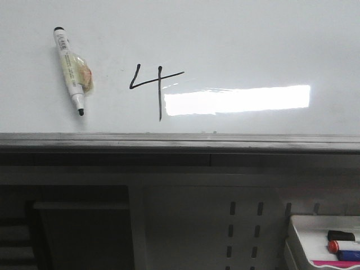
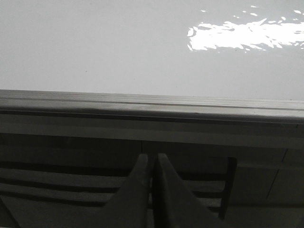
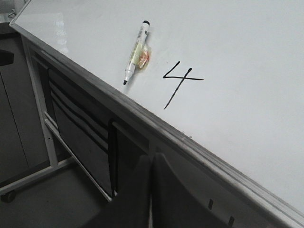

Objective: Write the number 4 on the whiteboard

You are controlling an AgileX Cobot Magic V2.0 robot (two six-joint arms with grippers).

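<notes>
Whiteboard (image 1: 236, 34) fills the upper front view, glossy, with a bright rectangular glare (image 1: 239, 100) right of centre. The 4 (image 1: 153, 87) is drawn in thin black line near the middle of the board, open at the top, slanted crossbar, long vertical stroke running down toward the ledge (image 1: 180, 142). The foot of that stroke ends short of the ledge. The glare's left end touches the vertical stroke.

A marker (image 1: 70, 70) sits on the board to the left of the 4, well apart from it, tilted, tip pointing down, black cap end up. A yellowish patch (image 1: 84, 76) clings to its barrel; I cannot tell what it is.

Low right in the front view, a white tray (image 1: 298, 236) holds more markers (image 1: 343, 246): black, red and blue ends show.

My left gripper (image 2: 152, 190): fingers pressed together, holding nothing, below the ledge and off the board.

My right gripper (image 3: 151, 190): fingers together too, empty, below the board's edge, with the 4 and the marker both in its view.
</notes>
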